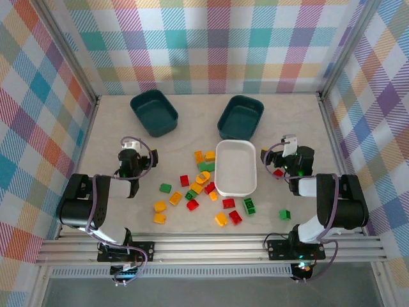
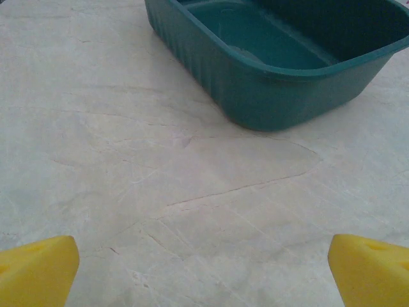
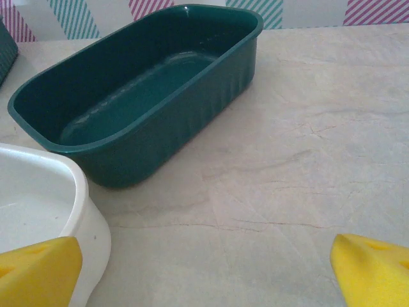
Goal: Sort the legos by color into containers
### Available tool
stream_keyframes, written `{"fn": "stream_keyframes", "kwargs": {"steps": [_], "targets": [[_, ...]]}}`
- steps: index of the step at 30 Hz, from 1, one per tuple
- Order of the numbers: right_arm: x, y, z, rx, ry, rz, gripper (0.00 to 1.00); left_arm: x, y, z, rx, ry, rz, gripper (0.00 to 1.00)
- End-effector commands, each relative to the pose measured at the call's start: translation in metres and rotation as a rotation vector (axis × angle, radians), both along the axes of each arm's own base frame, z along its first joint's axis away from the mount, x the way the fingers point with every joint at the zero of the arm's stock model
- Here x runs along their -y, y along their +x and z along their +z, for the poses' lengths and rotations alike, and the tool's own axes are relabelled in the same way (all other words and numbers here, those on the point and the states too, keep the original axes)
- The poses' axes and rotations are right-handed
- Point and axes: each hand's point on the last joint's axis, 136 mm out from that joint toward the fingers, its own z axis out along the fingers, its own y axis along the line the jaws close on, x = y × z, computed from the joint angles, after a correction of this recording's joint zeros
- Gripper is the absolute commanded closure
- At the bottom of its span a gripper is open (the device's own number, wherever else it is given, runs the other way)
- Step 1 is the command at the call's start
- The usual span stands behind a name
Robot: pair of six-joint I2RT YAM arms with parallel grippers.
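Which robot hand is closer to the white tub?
Right. The right gripper sits just off the white tub's right side, with a small gap. The left gripper is farther away on the tub's left, past the scattered legos.

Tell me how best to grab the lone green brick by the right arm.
Likely from straight above, pinching the green brick across its two opposite upright sides. It is small and low and lies apart from the others, leaving room on either side.
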Motion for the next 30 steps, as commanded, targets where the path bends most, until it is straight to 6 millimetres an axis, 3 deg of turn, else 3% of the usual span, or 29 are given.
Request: {"fn": "stream_keyframes", "kwargs": {"steps": [1,30], "targets": [[-0.0029,0.0009,0.0046,0.024,-0.008,0.029,0.00,-0.0001,0.0057,0.0062,0.022,0.001,-0.008,0.00],[0.0022,0.0031,0.0038,0.017,-0.007,-0.004,0.00,0.0005,0.0050,0.0052,0.019,-0.001,-0.011,0.00]]}}
